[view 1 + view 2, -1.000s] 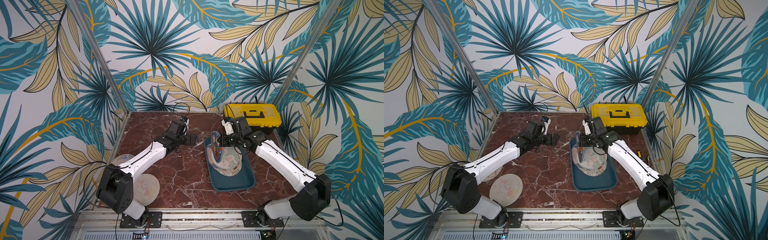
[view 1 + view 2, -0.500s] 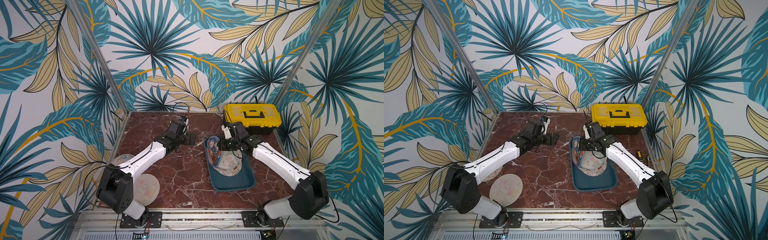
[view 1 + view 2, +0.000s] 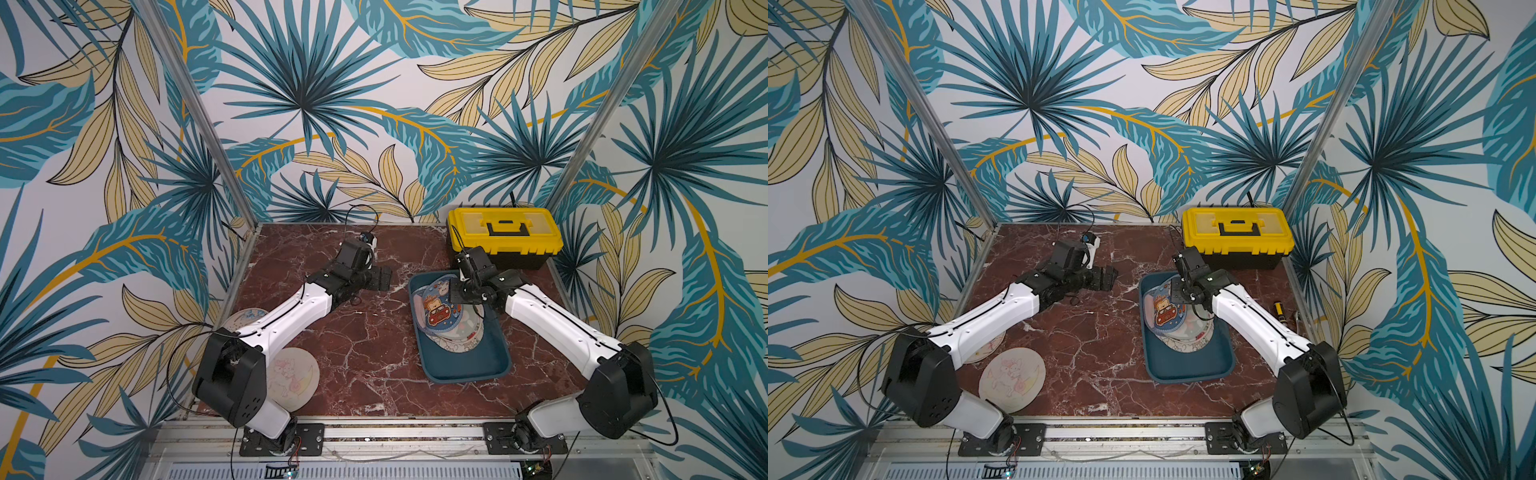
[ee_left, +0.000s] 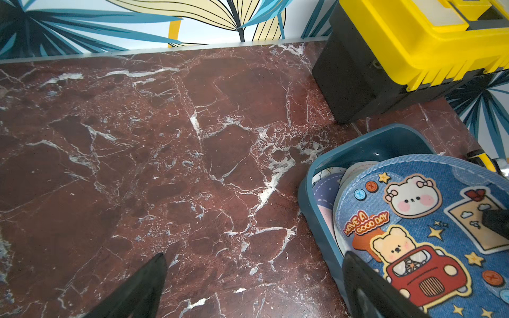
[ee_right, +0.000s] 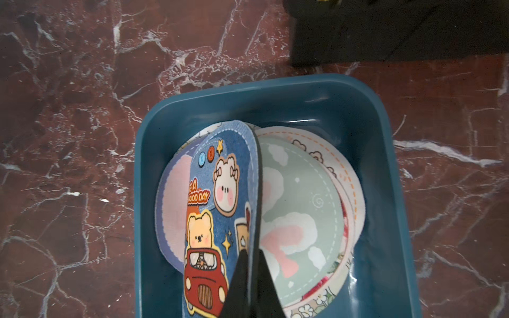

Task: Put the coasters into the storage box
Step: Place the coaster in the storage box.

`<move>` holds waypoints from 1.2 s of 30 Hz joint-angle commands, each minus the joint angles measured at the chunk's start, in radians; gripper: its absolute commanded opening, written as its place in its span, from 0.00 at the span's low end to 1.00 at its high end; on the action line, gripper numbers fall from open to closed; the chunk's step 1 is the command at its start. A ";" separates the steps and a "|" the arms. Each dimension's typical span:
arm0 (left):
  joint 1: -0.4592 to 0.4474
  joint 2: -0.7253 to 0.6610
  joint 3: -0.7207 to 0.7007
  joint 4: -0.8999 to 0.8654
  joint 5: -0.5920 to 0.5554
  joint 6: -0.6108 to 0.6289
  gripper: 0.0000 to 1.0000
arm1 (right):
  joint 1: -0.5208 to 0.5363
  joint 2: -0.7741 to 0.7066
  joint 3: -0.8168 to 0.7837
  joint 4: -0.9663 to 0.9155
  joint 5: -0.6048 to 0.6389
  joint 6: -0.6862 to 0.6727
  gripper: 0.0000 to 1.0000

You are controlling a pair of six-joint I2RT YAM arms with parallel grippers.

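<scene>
Over the storage box (image 3: 465, 368), your right gripper (image 5: 250, 256) is pinching the blue bear coaster (image 5: 214, 209) on edge.
Your left gripper (image 3: 383, 277) is hanging wide open left of the box; two coasters (image 3: 293, 384) are lying near left.

Glossy teal plastic storage box (image 5: 385, 115); matt, cloth-like blue coaster (image 5: 209, 192) (stitch-printed edge); smooth marbled tabletop (image 4: 137, 165).

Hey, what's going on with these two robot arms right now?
The right fingers are shut on a blue bear coaster, holding it tilted on edge over the pile in the teal storage box. The left fingers hang open and empty above the table beside the box. Two pale coasters lie outside it, by the left arm's base.
</scene>
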 commanded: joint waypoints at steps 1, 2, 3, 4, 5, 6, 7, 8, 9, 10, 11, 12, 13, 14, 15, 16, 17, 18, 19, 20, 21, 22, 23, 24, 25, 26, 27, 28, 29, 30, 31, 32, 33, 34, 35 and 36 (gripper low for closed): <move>0.006 -0.011 -0.028 0.020 -0.004 0.006 1.00 | -0.005 0.030 -0.027 -0.041 0.047 -0.014 0.00; 0.006 -0.010 -0.027 0.020 -0.004 0.006 1.00 | -0.005 0.041 -0.028 -0.041 0.045 -0.015 0.00; 0.006 -0.007 -0.027 0.019 -0.002 0.006 1.00 | -0.004 0.052 -0.028 -0.040 0.044 -0.014 0.00; 0.006 -0.007 -0.025 0.020 -0.003 0.006 1.00 | -0.004 0.065 -0.030 -0.038 0.044 -0.014 0.00; 0.006 -0.005 -0.026 0.020 -0.002 0.006 0.99 | -0.004 0.077 -0.030 -0.036 0.041 -0.011 0.00; 0.006 -0.003 -0.025 0.020 -0.001 0.007 1.00 | -0.005 0.091 -0.030 -0.031 0.037 -0.008 0.00; 0.006 -0.003 -0.025 0.020 0.001 0.006 1.00 | -0.006 0.104 -0.031 -0.024 0.029 -0.006 0.00; 0.006 -0.003 -0.025 0.020 0.001 0.006 1.00 | -0.006 0.115 -0.030 -0.016 0.021 -0.004 0.00; 0.006 -0.001 -0.025 0.020 0.001 0.008 0.99 | -0.006 0.128 -0.030 -0.010 0.013 -0.003 0.00; 0.006 -0.002 -0.025 0.020 -0.001 0.009 0.99 | -0.008 0.142 -0.028 -0.005 0.009 -0.003 0.00; 0.006 -0.002 -0.026 0.020 -0.002 0.009 1.00 | -0.007 0.155 -0.027 -0.003 0.009 0.000 0.00; 0.006 -0.002 -0.026 0.020 -0.003 0.009 1.00 | -0.008 0.168 -0.023 -0.004 0.009 0.001 0.00; 0.006 -0.001 -0.028 0.019 -0.004 0.009 1.00 | -0.007 0.181 -0.019 -0.007 0.011 0.001 0.00; 0.006 -0.002 -0.028 0.018 -0.007 0.009 1.00 | -0.008 0.192 -0.015 -0.008 0.013 0.004 0.03; 0.006 -0.001 -0.028 0.017 -0.009 0.009 1.00 | -0.008 0.202 -0.013 -0.010 0.015 0.003 0.05; 0.006 -0.002 -0.028 0.016 -0.012 0.009 1.00 | -0.007 0.210 -0.011 -0.013 0.020 0.002 0.09; 0.006 0.000 -0.028 0.015 -0.013 0.009 1.00 | -0.008 0.217 -0.009 -0.016 0.025 0.002 0.14; 0.006 0.000 -0.027 0.014 -0.015 0.009 1.00 | -0.009 0.222 -0.007 -0.020 0.032 0.002 0.18; 0.006 0.001 -0.026 0.014 -0.016 0.009 0.99 | -0.008 0.225 -0.007 -0.024 0.037 0.001 0.21; 0.006 0.002 -0.026 0.014 -0.015 0.009 1.00 | -0.009 0.227 -0.006 -0.027 0.045 -0.001 0.25; 0.007 0.005 -0.025 0.013 -0.015 0.009 1.00 | -0.008 0.227 -0.005 -0.033 0.055 0.000 0.33; 0.006 0.006 -0.025 0.014 -0.014 0.010 0.99 | -0.009 0.227 -0.004 -0.038 0.062 0.000 0.38; 0.007 0.007 -0.025 0.014 -0.011 0.011 0.99 | -0.008 0.224 -0.004 -0.040 0.070 0.000 0.43; 0.007 0.008 -0.023 0.013 -0.005 0.012 1.00 | -0.009 0.221 -0.004 -0.044 0.078 0.000 0.48; 0.008 0.009 -0.022 0.014 -0.005 0.012 1.00 | -0.009 0.218 -0.004 -0.048 0.086 0.001 0.52; 0.007 0.010 -0.022 0.014 -0.004 0.013 0.99 | -0.008 0.214 -0.003 -0.053 0.092 -0.002 0.57; 0.007 0.011 -0.022 0.013 -0.004 0.013 0.99 | -0.009 0.209 -0.003 -0.057 0.100 -0.002 0.60; 0.007 0.012 -0.020 0.014 -0.004 0.014 1.00 | -0.010 0.206 -0.002 -0.062 0.107 -0.002 0.65; 0.008 0.010 -0.021 0.014 -0.005 0.014 1.00 | -0.009 0.202 -0.001 -0.065 0.112 -0.002 0.70; 0.008 0.011 -0.022 0.014 -0.004 0.015 1.00 | -0.009 0.197 -0.001 -0.067 0.118 -0.002 0.74; 0.008 0.011 -0.022 0.014 -0.004 0.015 1.00 | -0.009 0.194 -0.001 -0.069 0.124 -0.002 0.76; 0.008 0.009 -0.023 0.014 -0.004 0.015 0.99 | -0.009 0.191 -0.001 -0.073 0.129 -0.001 0.79; 0.008 0.009 -0.023 0.014 -0.005 0.015 1.00 | -0.009 0.189 -0.001 -0.075 0.132 0.002 0.81; 0.006 0.009 -0.023 0.014 -0.007 0.015 1.00 | -0.009 0.187 0.000 -0.077 0.136 0.003 0.82; 0.007 0.009 -0.024 0.014 -0.007 0.015 1.00 | -0.009 0.185 0.001 -0.081 0.140 0.003 0.84; 0.007 0.009 -0.024 0.013 -0.007 0.015 1.00 | -0.008 0.182 0.002 -0.084 0.143 0.004 0.85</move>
